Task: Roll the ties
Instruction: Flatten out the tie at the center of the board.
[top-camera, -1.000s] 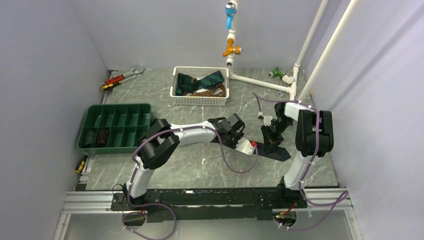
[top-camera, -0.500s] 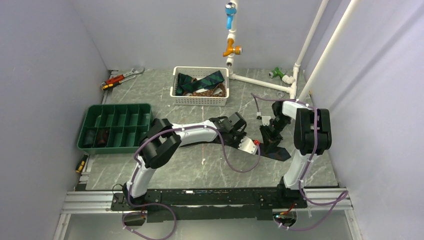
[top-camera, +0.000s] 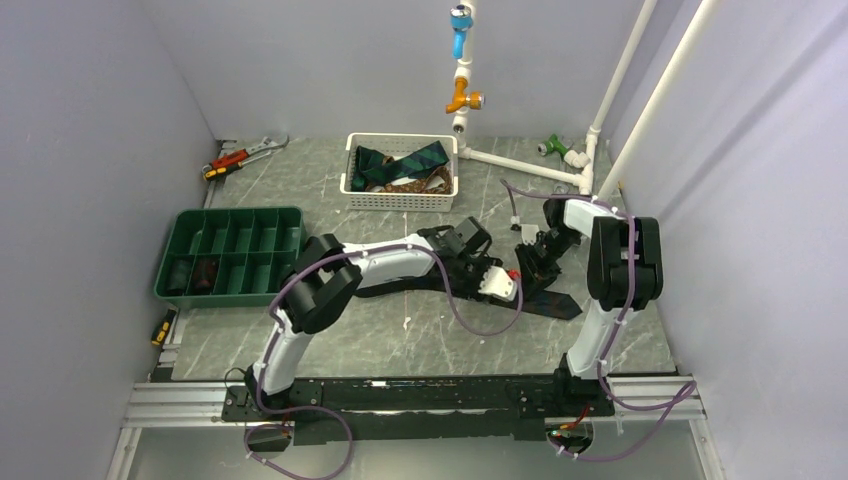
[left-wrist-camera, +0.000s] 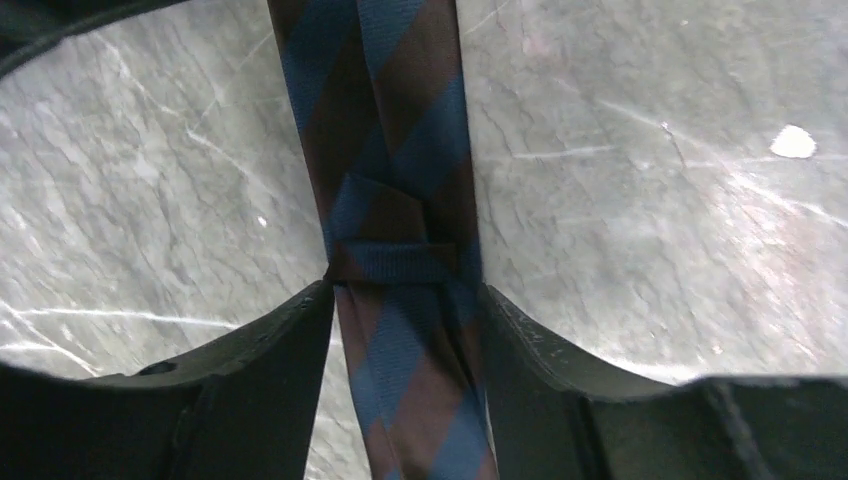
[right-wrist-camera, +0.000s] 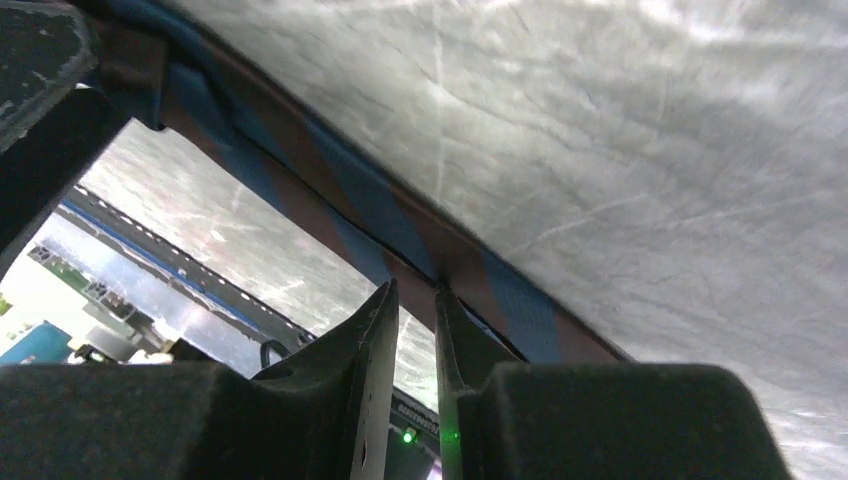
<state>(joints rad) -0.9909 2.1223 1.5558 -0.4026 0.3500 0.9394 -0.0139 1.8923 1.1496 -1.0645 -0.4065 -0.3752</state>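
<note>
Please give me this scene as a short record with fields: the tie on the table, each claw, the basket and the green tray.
tie on table: blue and brown striped tie, lying flat
left claw: left claw, fingers on both sides of the tie, at its keeper loop
right claw: right claw, nearly shut on the tie's edge
basket: white basket, more ties inside
tray: green tray, two dark items in its near-left compartments
</note>
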